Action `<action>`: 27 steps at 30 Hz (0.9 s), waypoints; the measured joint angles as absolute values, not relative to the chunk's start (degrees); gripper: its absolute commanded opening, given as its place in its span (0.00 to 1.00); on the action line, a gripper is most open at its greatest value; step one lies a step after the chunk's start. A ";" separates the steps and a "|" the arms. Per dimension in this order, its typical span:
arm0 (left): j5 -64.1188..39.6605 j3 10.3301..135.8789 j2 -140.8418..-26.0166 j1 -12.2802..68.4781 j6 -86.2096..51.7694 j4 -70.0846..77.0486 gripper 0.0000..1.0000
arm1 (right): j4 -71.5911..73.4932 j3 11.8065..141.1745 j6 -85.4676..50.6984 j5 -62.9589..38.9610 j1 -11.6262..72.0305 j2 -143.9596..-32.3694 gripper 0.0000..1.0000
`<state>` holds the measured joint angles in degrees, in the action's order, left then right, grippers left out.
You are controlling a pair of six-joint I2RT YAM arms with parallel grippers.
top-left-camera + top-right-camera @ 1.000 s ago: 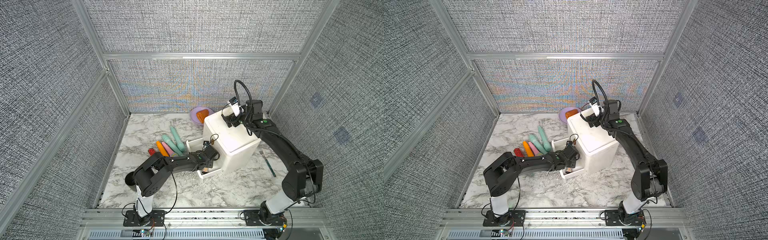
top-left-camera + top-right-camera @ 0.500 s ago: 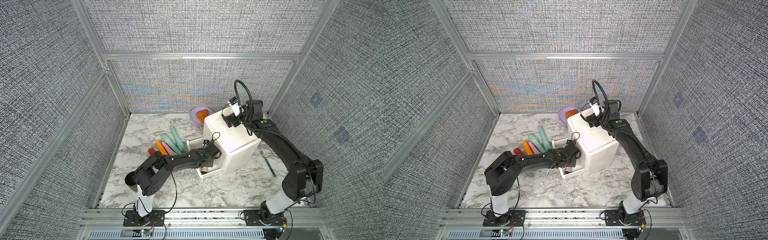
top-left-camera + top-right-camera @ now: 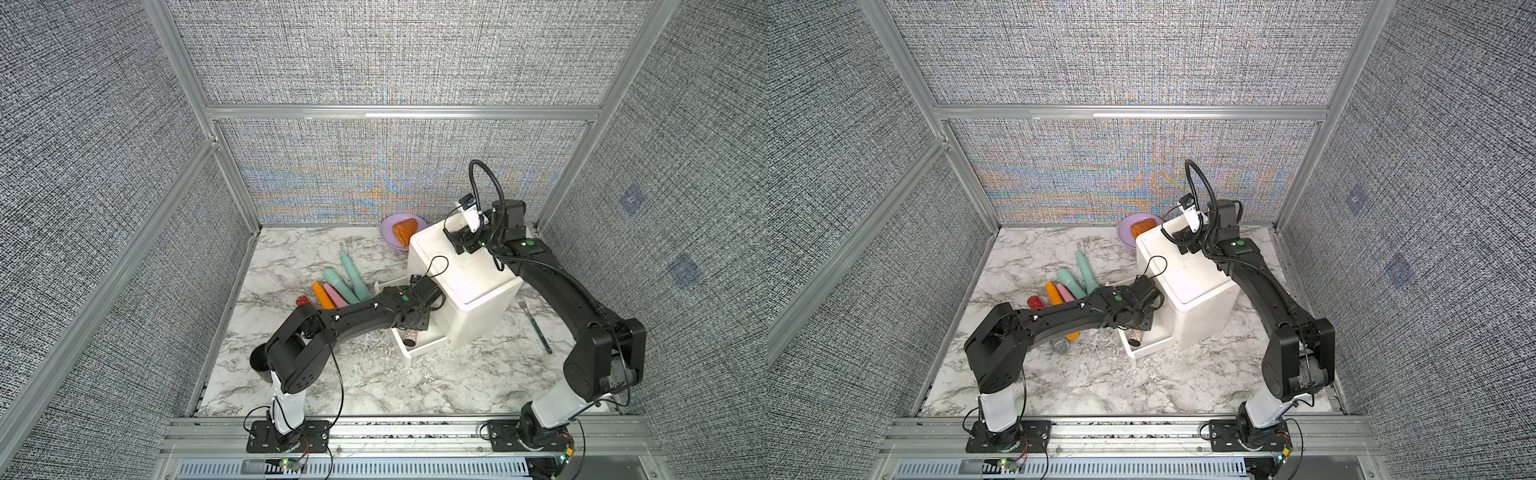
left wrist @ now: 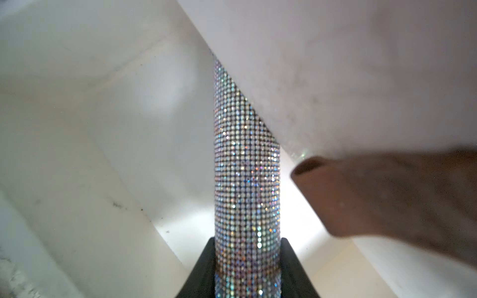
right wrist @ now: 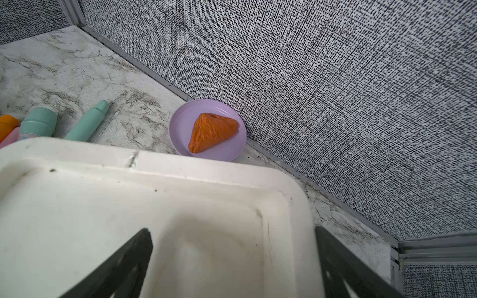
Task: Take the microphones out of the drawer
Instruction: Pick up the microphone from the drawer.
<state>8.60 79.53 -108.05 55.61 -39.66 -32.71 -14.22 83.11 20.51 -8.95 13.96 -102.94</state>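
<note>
The left gripper (image 4: 247, 247) is clenched on the sparkly microphone (image 4: 246, 167), which lies in the open drawer (image 4: 77, 160) with its far end tucked under the cabinet (image 4: 348, 77) ahead. Best to draw it back clear first, then lift. The right gripper (image 5: 232, 232) sits spread wide over the cabinet top.

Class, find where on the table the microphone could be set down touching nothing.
Bare marble lies between the open drawer and the arm bases, and in the back-left corner behind the tubes. Crowded: left of the drawer, tubes under the left arm; a fork lies right of the cabinet.
</note>
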 measured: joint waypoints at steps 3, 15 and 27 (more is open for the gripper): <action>7.53 79.53 -107.42 55.48 -39.31 -33.17 0.00 | -14.28 83.13 20.58 -9.02 13.96 -102.96 0.98; 4.60 81.23 -106.61 54.87 -36.36 -37.08 0.00 | -14.37 83.18 20.69 -9.06 14.02 -102.89 0.98; 3.53 81.06 -105.41 54.41 -34.33 -39.07 0.00 | -14.57 83.29 20.69 -9.06 14.02 -103.00 0.98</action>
